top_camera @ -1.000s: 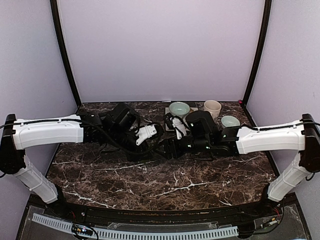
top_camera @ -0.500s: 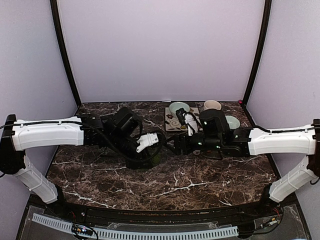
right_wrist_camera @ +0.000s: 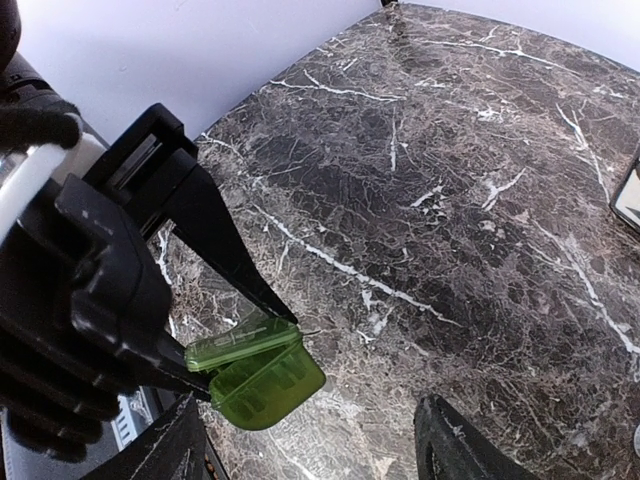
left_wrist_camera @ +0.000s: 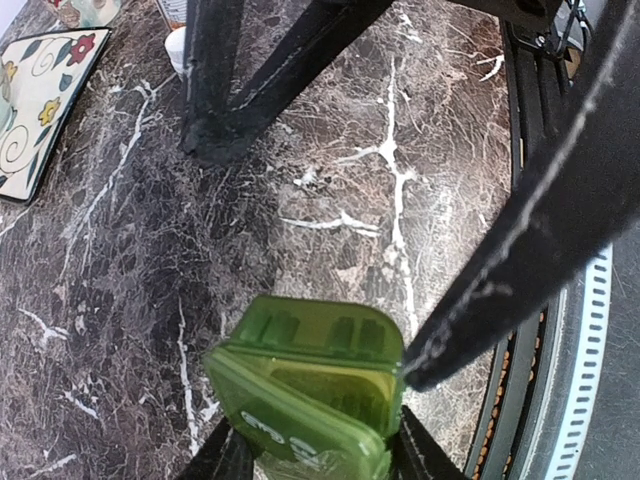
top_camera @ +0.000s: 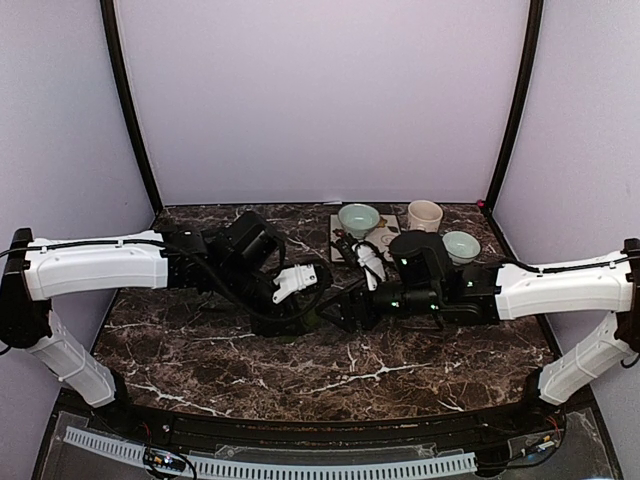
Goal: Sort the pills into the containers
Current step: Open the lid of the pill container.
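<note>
top: high, wide | wrists: close, downward (both see pill organiser (left_wrist_camera: 318, 378))

marble table (top_camera: 300, 375) | pale green bowl (top_camera: 358, 216) | second pale green bowl (top_camera: 461, 243) | cream cup (top_camera: 424, 214) between them | floral tile (left_wrist_camera: 35, 95)

Left hand (right_wrist_camera: 240, 350), container (right_wrist_camera: 262, 385) directly before right hand (right_wrist_camera: 320, 445)

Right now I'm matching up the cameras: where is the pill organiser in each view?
Top external: organiser at centre, dark and hard to make out, at the left gripper tip.
Left wrist: bottom centre, between that camera's own fingers.
Right wrist: lower left.
Shared landmark: the left gripper clamping it.
</note>
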Available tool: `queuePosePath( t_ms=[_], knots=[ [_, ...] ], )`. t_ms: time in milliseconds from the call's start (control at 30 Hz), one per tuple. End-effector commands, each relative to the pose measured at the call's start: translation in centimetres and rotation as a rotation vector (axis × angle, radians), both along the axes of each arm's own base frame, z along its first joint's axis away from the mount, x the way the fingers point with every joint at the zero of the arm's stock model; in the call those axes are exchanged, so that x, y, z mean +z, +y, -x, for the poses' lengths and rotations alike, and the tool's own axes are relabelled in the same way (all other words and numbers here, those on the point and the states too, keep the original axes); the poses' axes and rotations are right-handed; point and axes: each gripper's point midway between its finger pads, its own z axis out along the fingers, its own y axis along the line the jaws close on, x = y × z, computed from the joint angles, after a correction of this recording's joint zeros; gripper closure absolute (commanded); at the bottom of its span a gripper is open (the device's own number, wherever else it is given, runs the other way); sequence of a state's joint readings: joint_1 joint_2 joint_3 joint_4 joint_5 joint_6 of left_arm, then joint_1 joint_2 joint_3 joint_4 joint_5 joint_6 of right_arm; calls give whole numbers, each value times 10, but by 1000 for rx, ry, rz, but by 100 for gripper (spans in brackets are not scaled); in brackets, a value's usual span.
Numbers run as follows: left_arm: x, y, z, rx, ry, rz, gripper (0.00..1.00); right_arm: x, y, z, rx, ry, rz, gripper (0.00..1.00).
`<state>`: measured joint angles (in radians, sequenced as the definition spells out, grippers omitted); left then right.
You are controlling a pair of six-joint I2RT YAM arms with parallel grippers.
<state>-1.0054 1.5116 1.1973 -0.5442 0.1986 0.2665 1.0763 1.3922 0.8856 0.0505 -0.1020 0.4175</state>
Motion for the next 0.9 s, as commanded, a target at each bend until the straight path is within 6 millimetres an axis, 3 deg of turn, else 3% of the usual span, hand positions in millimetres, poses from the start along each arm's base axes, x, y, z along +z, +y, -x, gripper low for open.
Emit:
queuePosePath(
  t_ms=[0,167,400,667,867],
  knots=[
    [11,-2,6,-39,10,17,81,4,7,11,66,-23,-13,28],
    [11,-2,9,-50,18,19,79,4,11,13,88,-21,-17,28],
    [9,-3,9,-55,22,17,78,-13,20,14,110,7,-1,28],
    [5,-3,10,-57,29,11,77,-8,27,17,131,14,-51,27],
    [2,-4,10,-50,41,10,73,-20,29,13,106,41,-36,28]
  ],
)
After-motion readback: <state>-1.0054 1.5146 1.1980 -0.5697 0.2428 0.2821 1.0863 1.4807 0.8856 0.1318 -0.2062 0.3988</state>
